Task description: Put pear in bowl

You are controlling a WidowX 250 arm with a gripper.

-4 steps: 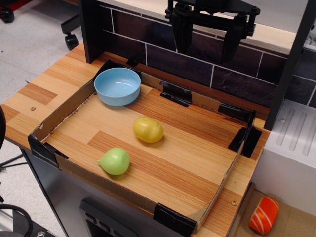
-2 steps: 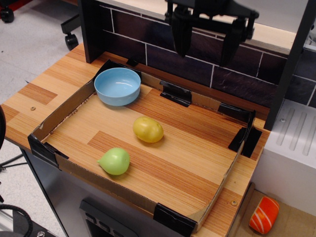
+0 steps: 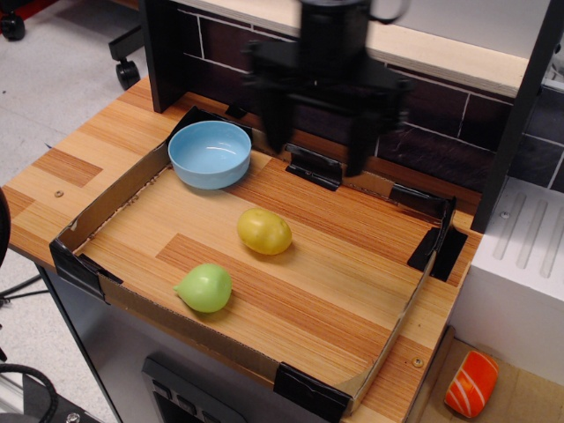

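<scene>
The light-green pear lies on the wooden tray floor near the front left, its pointed end to the left. The light-blue bowl stands empty in the tray's back left corner. My black gripper hangs above the back middle of the tray, to the right of the bowl and well behind the pear. Its two fingers are spread wide apart with nothing between them; it is motion-blurred.
A yellow egg-shaped fruit lies mid-tray between the gripper and the pear. Low cardboard walls with black clips ring the tray. A dark brick-pattern wall stands behind. An orange toy lies on the lower right, outside the tray.
The gripper has moved left and down from the top of the frame toward the back of the tray, still open. The pear, yellow fruit and bowl have not moved.
</scene>
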